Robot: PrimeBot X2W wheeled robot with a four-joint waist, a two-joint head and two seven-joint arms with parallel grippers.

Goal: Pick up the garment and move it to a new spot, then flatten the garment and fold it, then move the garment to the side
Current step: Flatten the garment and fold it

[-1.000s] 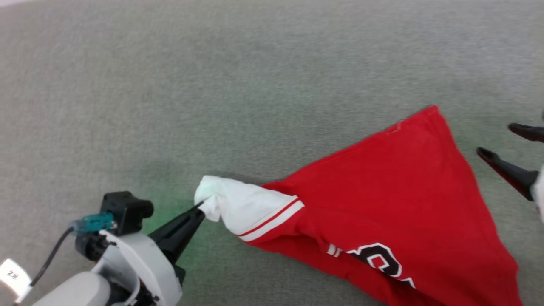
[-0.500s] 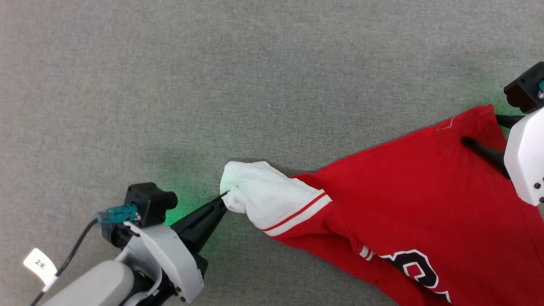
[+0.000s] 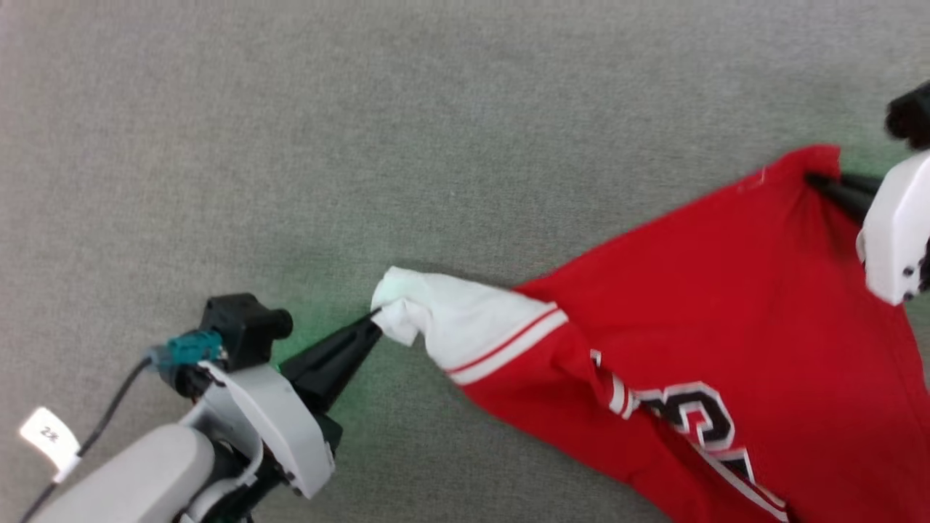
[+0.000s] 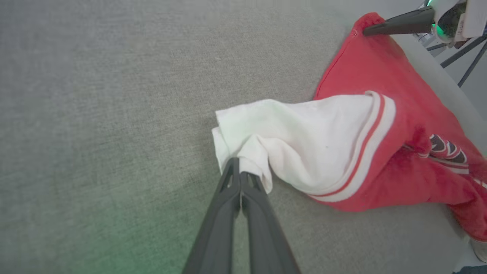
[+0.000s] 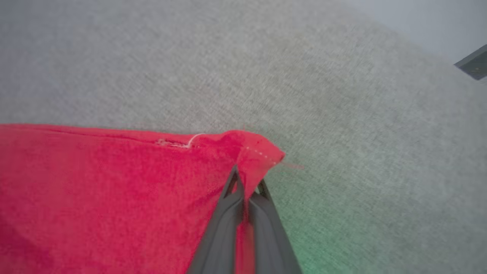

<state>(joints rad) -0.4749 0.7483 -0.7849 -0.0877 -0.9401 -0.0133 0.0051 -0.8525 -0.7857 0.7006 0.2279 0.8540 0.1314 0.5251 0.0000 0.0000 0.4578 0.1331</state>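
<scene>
Fingers [image 4: 222, 213] of my left gripper [image 3: 372, 322] are pinched together on the white sleeve end [image 3: 450, 319] of the garment [image 3: 726, 290], which lies stretched over the grey fabric surface [image 3: 363, 109]. My right gripper [image 5: 247, 182] is clamped on the garment's red corner, at the end opposite that sleeve. Black-and-white lettering [image 3: 697, 414] shows on the garment just beyond the sleeve's striped trim.

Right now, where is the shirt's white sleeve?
In the head view, the white sleeve lies centre-left, between the left gripper pinching it and the rest of the shirt.
</scene>
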